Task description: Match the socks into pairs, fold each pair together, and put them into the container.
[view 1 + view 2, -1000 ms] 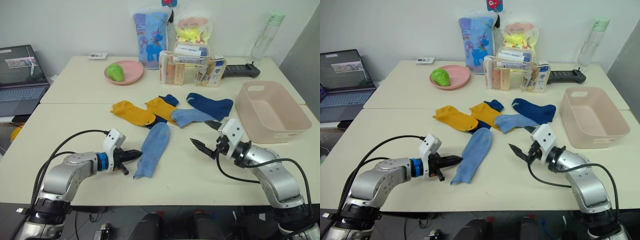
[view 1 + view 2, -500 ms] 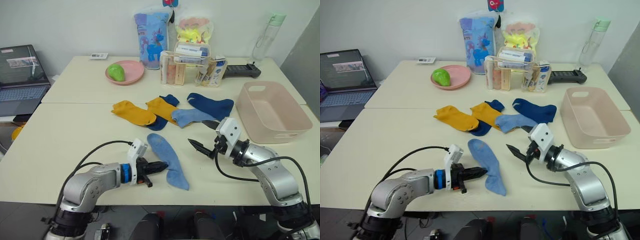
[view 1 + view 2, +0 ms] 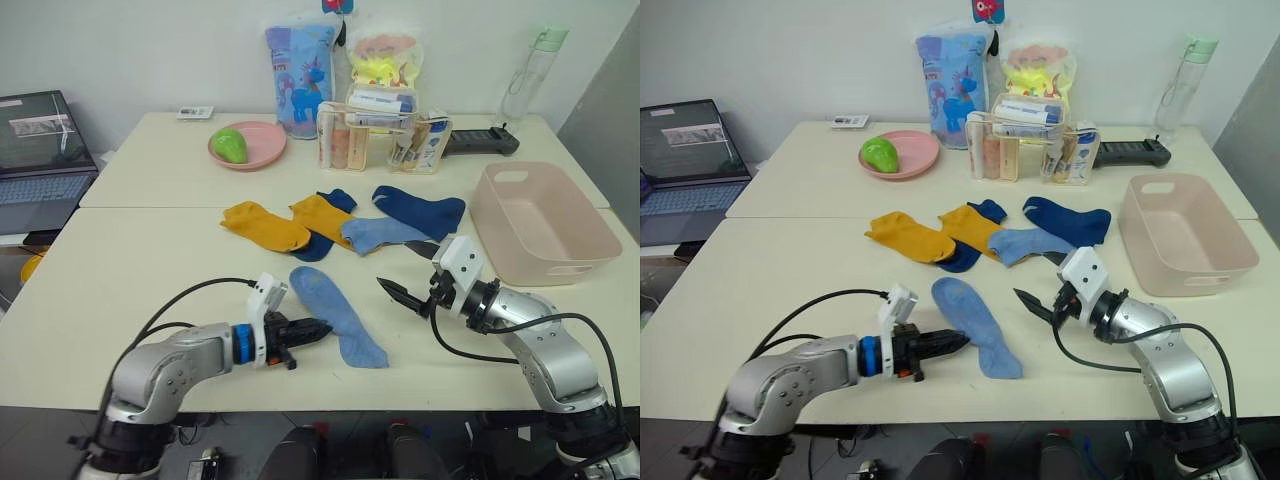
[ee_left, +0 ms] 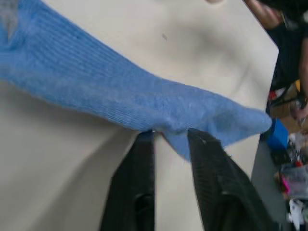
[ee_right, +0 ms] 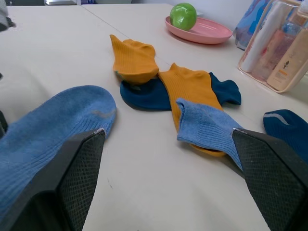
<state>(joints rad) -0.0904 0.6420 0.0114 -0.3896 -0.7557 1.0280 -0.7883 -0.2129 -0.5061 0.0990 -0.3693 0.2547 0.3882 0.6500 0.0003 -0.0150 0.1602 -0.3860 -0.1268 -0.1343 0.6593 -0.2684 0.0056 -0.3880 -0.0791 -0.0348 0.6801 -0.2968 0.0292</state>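
On the cream table [image 3: 150, 270] before a white wall, the left pincer [image 3: 312, 330] is slightly open at a light blue sock [image 3: 335, 315]; the right pincer [image 3: 405, 290] is spread.

Setting: indoor room, office or lab type, staged as a household test bench. Two plain cream rectangular tables [image 3: 150, 160] pushed together against a bare white wall [image 3: 130, 50]. Open dark laptop [image 3: 40, 150] on a separate surface at robot's left. Mixed domestic props along the far table: round pink plate [image 3: 247, 146] with a green fruit-like object, clear plastic organiser box of tubes [image 3: 385, 135], blue cartoon-print pouch [image 3: 298, 65], translucent water bottle with green cap [image 3: 532, 70].
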